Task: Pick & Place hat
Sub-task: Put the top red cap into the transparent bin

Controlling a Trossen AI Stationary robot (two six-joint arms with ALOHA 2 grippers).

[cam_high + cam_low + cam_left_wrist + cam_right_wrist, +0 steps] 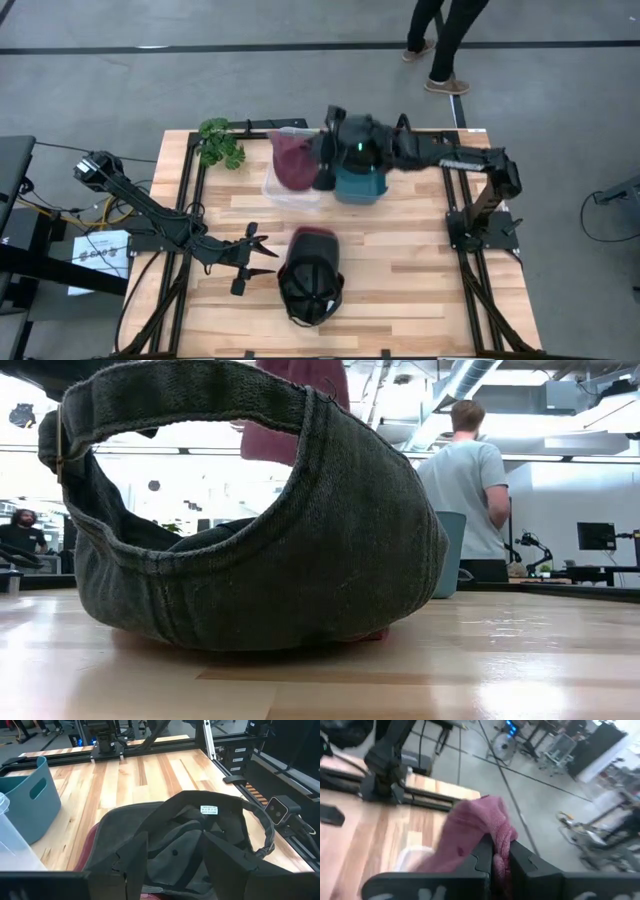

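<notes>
Overhead, maroon hat (292, 160) in right end effector (318, 158)

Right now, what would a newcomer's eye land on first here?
Probably the maroon hat dangling from the right claw, which is pinched shut on it above the clear bin at the table's far side. Next, the dark cap lying upside down at the near edge, the open left claw beside it.

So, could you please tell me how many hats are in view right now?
2. A dark hat lies upside down on the table's near side, beside the open left claw. A maroon hat hangs from the shut right claw above the clear bin. Others may be hidden.
</notes>
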